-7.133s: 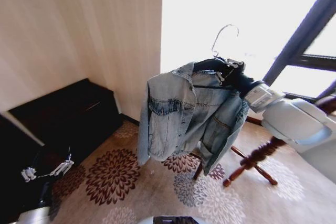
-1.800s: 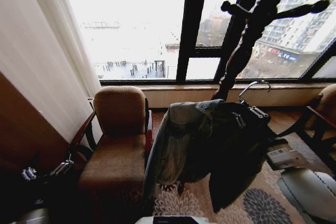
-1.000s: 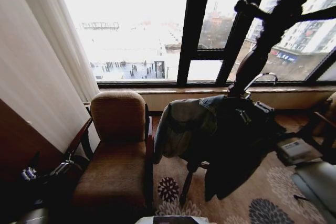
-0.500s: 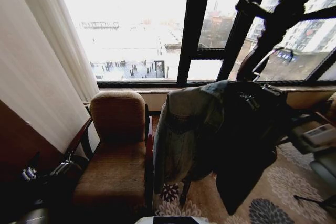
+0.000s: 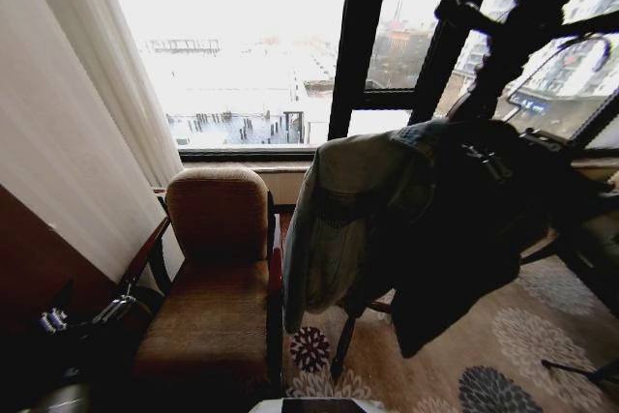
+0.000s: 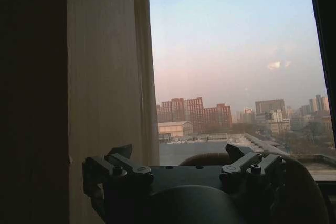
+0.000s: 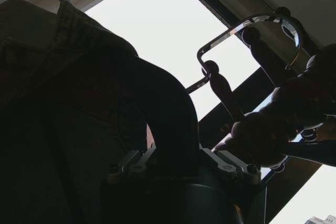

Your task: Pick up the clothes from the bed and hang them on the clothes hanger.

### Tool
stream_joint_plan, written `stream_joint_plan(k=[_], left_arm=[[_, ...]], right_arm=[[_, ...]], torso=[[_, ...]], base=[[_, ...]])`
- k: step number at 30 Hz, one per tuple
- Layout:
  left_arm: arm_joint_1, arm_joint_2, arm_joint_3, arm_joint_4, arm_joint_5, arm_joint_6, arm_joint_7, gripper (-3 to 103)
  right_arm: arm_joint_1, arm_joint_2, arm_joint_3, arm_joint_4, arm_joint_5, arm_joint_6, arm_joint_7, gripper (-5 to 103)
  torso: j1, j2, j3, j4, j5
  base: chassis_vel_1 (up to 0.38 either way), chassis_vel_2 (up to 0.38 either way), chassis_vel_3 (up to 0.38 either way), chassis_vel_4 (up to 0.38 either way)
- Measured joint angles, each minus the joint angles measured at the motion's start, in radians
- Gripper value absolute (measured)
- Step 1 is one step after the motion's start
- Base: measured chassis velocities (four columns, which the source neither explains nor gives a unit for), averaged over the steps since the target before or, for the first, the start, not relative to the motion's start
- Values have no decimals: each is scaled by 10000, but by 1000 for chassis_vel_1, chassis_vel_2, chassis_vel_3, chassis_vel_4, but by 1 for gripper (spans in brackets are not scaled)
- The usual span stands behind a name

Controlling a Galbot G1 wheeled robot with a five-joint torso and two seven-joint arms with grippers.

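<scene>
My right tool grips the hanger carrying the jacket beside the coat stand; left tool parked, released.

Black screw-studded left gripper

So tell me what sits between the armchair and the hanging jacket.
Nothing sits there in the head view: the jacket's pale sleeve hangs right beside the armchair's wooden arm, with patterned carpet below it.

one jacket, one hanger, one armchair
</scene>
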Motion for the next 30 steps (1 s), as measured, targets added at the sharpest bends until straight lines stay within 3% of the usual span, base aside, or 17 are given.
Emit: stream_joint_plan(k=[7, 17, 26, 30], left_arm=[[0, 0, 0, 0, 0, 0, 0, 100], [0, 0, 0, 0, 0, 0, 0, 100], [0, 0, 0, 0, 0, 0, 0, 100], [1, 0, 0, 1, 0, 0, 0, 100]], right_arm=[[-544, 408, 1189, 2, 368, 403, -229, 20], [-782, 926, 1529, -63, 300, 1051, -504, 20], [-657, 481, 1437, -1028, 262, 1243, -533, 20], [-153, -208, 813, -1458, 134, 1084, -425, 20]], torso=[[-1, 2, -1, 0, 0], [0, 1, -1, -1, 0], [-1, 1, 0, -1, 1], [0, 1, 0, 3, 0]], base=[[0, 0, 0, 0], [0, 0, 0, 0], [0, 0, 0, 0], [0, 0, 0, 0]])
